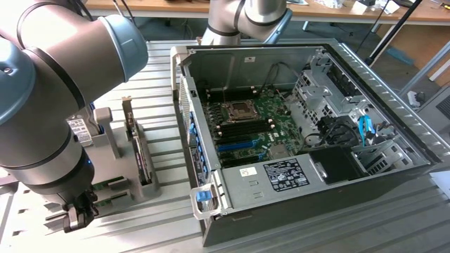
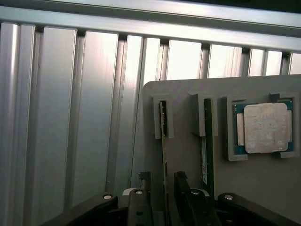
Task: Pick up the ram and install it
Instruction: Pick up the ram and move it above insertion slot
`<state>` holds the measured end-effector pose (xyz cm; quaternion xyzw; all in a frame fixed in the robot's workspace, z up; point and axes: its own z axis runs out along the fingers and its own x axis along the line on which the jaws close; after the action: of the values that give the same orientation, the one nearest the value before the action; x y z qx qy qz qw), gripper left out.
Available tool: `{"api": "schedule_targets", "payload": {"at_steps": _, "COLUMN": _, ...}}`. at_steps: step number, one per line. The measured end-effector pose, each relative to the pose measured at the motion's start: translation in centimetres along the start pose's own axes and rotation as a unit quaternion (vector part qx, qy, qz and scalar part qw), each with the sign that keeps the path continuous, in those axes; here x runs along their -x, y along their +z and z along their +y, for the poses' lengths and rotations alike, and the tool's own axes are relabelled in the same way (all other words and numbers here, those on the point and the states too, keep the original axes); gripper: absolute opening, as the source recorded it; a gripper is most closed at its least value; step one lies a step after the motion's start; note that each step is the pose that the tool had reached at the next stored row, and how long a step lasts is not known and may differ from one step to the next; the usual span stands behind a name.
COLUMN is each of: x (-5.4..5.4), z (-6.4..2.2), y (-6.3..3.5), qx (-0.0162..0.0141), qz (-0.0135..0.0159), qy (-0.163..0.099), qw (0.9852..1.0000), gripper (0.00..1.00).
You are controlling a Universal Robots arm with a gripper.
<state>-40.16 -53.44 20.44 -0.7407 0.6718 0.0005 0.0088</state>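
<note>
Here the open fingers [image 2: 181, 193] straddle the ram [image 2: 163, 141] standing in a grey holder [image 2: 182, 155] that also seats a processor [image 2: 261, 127].

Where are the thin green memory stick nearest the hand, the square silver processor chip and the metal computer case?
Thin green memory stick [image 2: 163, 146]: wrist view, narrow edge.
Square silver processor chip [image 2: 263, 127]: wrist view, lid centre.
Metal computer case [image 1: 239, 66]: exterior view, inner wall.

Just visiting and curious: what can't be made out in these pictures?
- Exterior view: the arm hides part of the gray holder; the motherboard slots are too small to tell whether filled.
- Wrist view: the end effector covers one end of the ram; its chips, edge-on, are hidden.
</note>
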Motion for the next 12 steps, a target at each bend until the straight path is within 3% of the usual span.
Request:
{"api": "schedule_targets", "payload": {"at_steps": 3, "x": 0.00, "z": 0.00, "y": 0.00, "qx": 0.0000, "qz": 0.0000, "qy": 0.000, "qw": 1.0000, "gripper": 0.32}}
{"api": "schedule_targets", "payload": {"at_steps": 6, "x": 0.00, "z": 0.00, "y": 0.00, "qx": 0.0000, "qz": 0.0000, "qy": 0.000, "qw": 1.0000, "gripper": 0.14}}
{"api": "schedule_targets", "payload": {"at_steps": 12, "x": 0.00, "z": 0.00, "y": 0.00, "qx": 0.0000, "qz": 0.0000, "qy": 0.000, "qw": 1.0000, "gripper": 0.14}}
